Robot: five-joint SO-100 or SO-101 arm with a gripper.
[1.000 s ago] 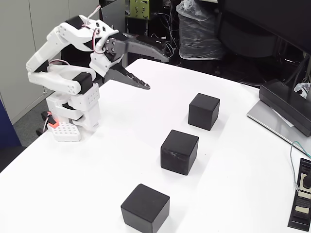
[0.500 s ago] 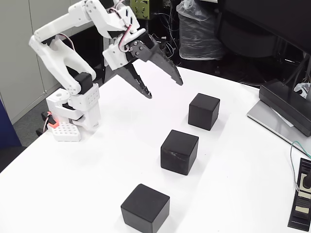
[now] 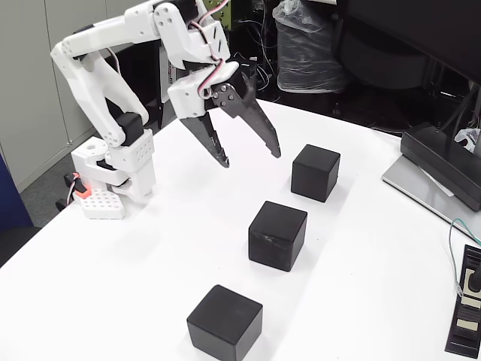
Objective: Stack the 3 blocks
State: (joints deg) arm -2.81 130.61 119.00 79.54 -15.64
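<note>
Reaching out from its folded pose, the gripper [image 3: 250, 158] hangs spread wide above the worktop [image 3: 188, 226]; next, descend over a block [image 3: 316, 172], none stacked yet.

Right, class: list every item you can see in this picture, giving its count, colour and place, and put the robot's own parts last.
Blocks: three, matte black, in a diagonal row on the table, none touching: far block, middle block, near block.
Table: one, white, under everything.
Monitor base: one, dark, on a grey plate at the table's right edge.
Flat device: one, black with a white label, lower right corner.
Cable: one, teal, right edge.
Plastic-wrapped bundle: one, clear over dark, behind the table.
Arm: one, white, base at the table's left.
Tool: one, black fingers, open, in the air left of the far block.
</note>
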